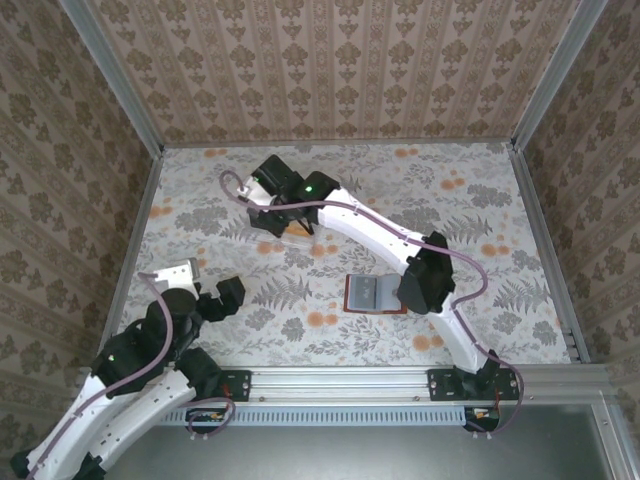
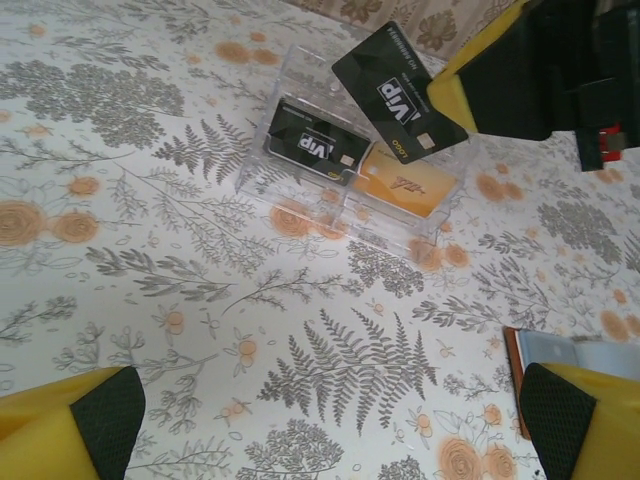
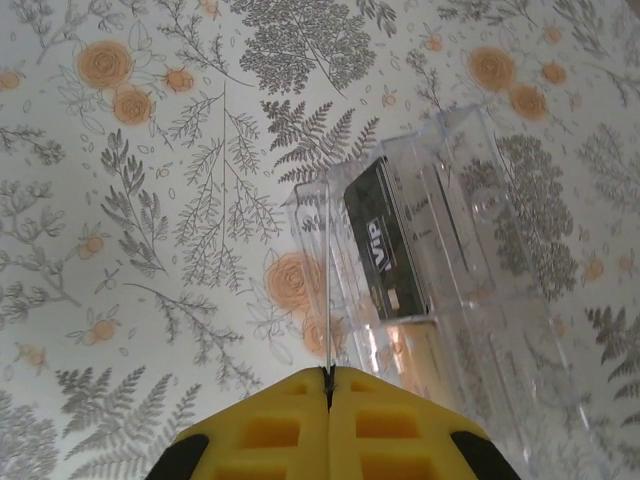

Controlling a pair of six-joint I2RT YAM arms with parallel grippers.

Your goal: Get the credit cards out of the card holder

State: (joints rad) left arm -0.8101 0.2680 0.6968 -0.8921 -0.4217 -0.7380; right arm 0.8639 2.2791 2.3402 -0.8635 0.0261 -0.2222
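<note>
The right hand [image 2: 452, 95] is clamped shut on one of the credit cards, a dark card [image 2: 395, 90] marked VIP; it pinches the card by one short end, and the card hangs tilted in the air over the clear box [image 2: 305, 75]; in the right wrist view the same card [image 3: 328, 300] shows edge-on as a thin line running out from between the closed yellow fingers [image 3: 270, 435], with the box just to its right. Two more credit cards lie flat inside the box: a second dark card [image 2: 312, 148] and, beside it, an orange card [image 2: 405, 185]. Whether the held card touches the box cannot be told.

The card holder [image 1: 368, 293] lies open on the flowered desk [image 1: 200, 190], well apart from the right hand [image 1: 290, 222] and partly hidden under that arm's elbow; its brown rim and grey lining peek in at the lower right of the left wrist view [image 2: 560, 350], just beside one finger of the left hand [image 2: 320, 425].

The left hand [image 1: 205, 287] sits near the left front of the desk; its jaws are spread wide, with nothing between them.
</note>
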